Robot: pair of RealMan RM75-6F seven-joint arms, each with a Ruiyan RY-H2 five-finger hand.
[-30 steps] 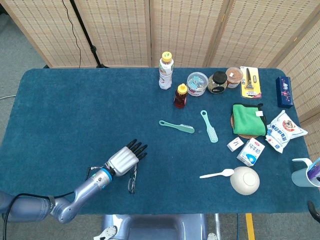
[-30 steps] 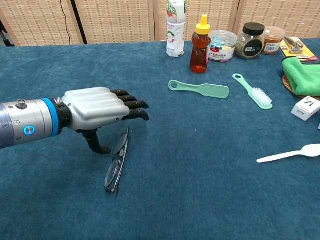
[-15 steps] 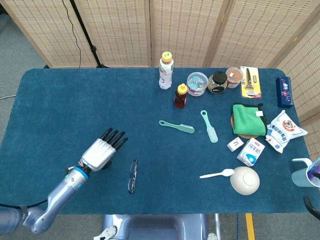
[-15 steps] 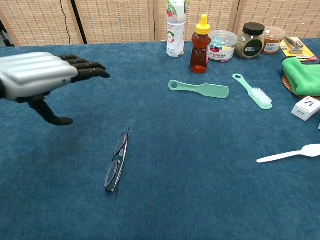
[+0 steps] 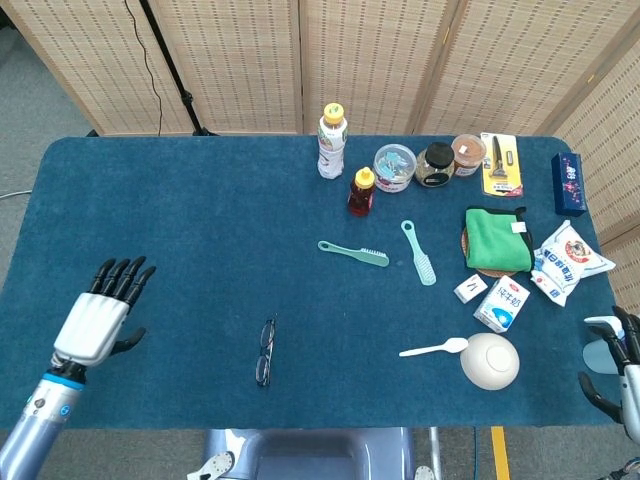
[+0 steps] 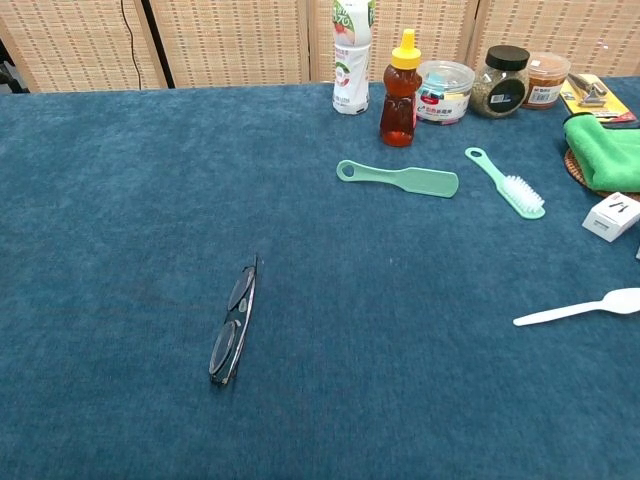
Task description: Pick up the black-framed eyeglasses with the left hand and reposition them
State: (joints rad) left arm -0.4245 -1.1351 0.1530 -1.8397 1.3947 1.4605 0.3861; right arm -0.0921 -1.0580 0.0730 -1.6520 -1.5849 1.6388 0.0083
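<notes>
While unseen from chest, left hand (image 5: 95, 322) overhead.

You see a rectangular table covered with dark blue carpet-like cloth (image 5: 150, 220). Behind its far edge stand folding screens of woven beige wicker (image 5: 370, 60). At the far left corner, grey floor (image 5: 40, 110) shows, under even light.

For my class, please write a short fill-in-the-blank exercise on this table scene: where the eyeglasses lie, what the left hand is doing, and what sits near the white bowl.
1. The black-framed eyeglasses lie folded on the ____ tablecloth.
2. The left hand holds ____, its fingers spread apart.
3. The white spoon lies just to the ____ of the white bowl in the head view.

Missing words: blue; nothing; left
</notes>
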